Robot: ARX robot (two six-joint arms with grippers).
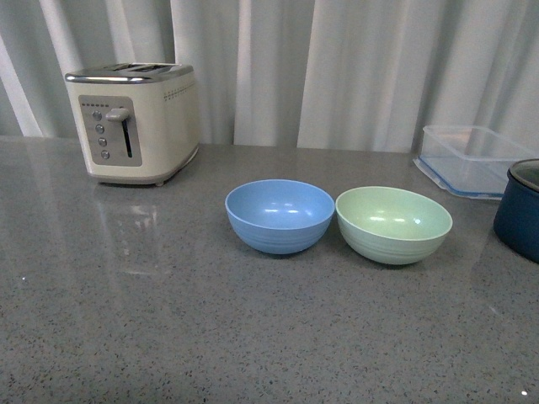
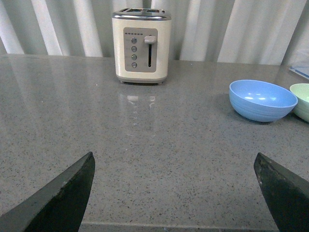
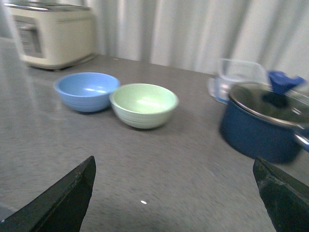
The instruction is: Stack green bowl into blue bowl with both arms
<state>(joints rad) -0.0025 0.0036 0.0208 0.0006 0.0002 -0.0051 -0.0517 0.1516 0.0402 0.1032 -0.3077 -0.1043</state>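
The blue bowl (image 1: 280,215) and the green bowl (image 1: 393,224) stand upright side by side on the grey counter, nearly touching, the green one to the right. Both are empty. Neither arm shows in the front view. In the left wrist view the blue bowl (image 2: 262,99) is far off, with only an edge of the green bowl (image 2: 302,100) showing. My left gripper (image 2: 174,166) is open and empty over bare counter. In the right wrist view the green bowl (image 3: 144,105) and blue bowl (image 3: 87,91) lie ahead. My right gripper (image 3: 174,166) is open and empty.
A cream toaster (image 1: 135,122) stands at the back left. A clear plastic container (image 1: 473,158) sits at the back right. A dark navy pot (image 1: 520,209) with a glass lid stands at the right edge, close to the green bowl. White curtains hang behind.
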